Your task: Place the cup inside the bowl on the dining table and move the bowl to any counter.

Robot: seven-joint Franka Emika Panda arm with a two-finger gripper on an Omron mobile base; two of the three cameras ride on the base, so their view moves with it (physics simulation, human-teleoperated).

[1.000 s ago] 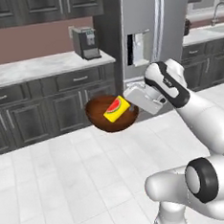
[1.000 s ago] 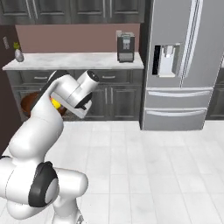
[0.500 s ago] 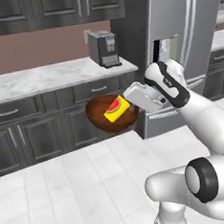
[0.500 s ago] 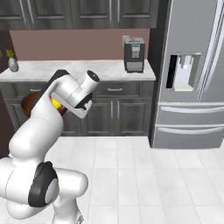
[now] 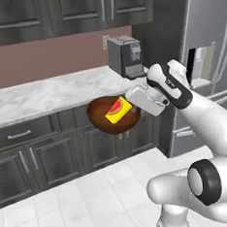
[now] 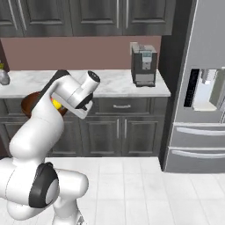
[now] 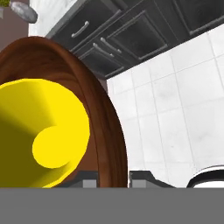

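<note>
The dark reddish-brown bowl hangs in the air in front of the counter's cabinets, at about the level of the worktop. The yellow cup with its red mark lies on its side inside it. My gripper is shut on the bowl's right rim. In the hand view the bowl's rim runs between my fingertips, with the cup just left of it. From the right base view, the bowl and the cup peek out behind my forearm. The dining table is out of view.
The white marble counter over dark grey cabinets runs along the mauve wall. A coffee machine stands at its right end, beside a steel fridge. A small grey vase sits on the counter's far left. White tiled floor lies below.
The whole picture has shifted: the base has moved, and the counter and coffee machine now stand larger and closer. The bowl with the cup stays in my shut gripper.
</note>
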